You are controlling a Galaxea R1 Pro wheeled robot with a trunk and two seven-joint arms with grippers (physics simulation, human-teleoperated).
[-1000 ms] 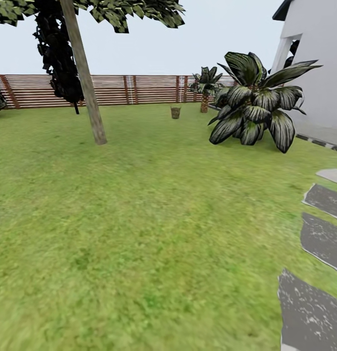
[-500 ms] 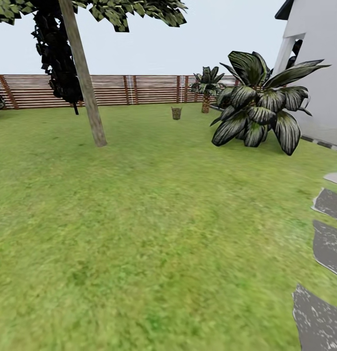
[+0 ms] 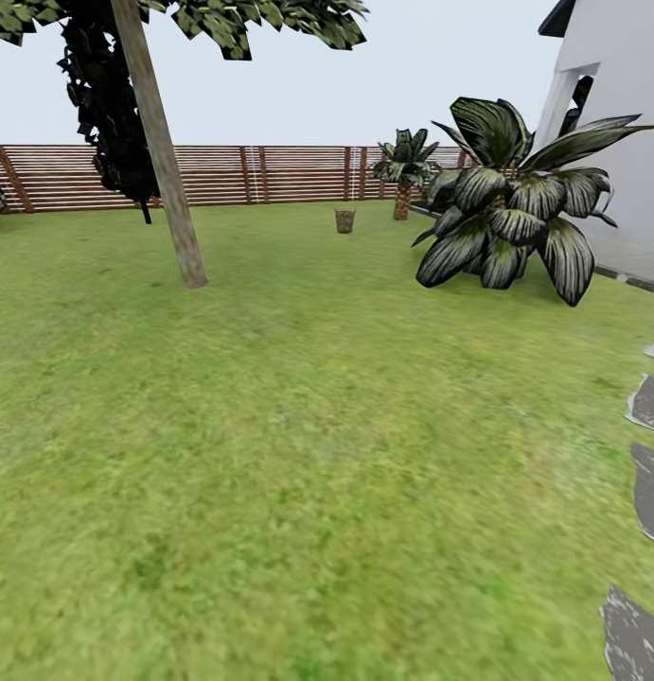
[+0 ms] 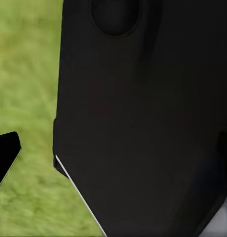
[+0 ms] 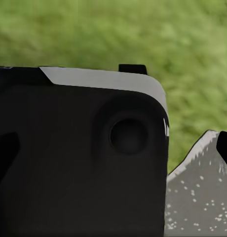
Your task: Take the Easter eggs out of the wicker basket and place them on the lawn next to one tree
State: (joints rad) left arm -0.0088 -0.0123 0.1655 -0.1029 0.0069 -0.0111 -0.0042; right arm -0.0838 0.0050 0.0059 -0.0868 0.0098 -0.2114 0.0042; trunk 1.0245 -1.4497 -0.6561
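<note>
Shifted view: camera has advanced, stepping stones (image 3: 653, 492) sliding rightward. Wicker basket (image 3: 344, 220): upright on lawn (image 3: 298, 454), far ahead near fence (image 3: 270, 174), well apart from either end effector. Tree (image 3: 166, 180): left of basket. End effectors: both open and empty.

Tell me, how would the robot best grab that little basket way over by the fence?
Probably at the rim, from above. The wicker basket stands upright on the lawn with its open mouth facing up, so the top edge is the easiest part to reach. It is too far off and small to make out any handles or what is inside.
</note>
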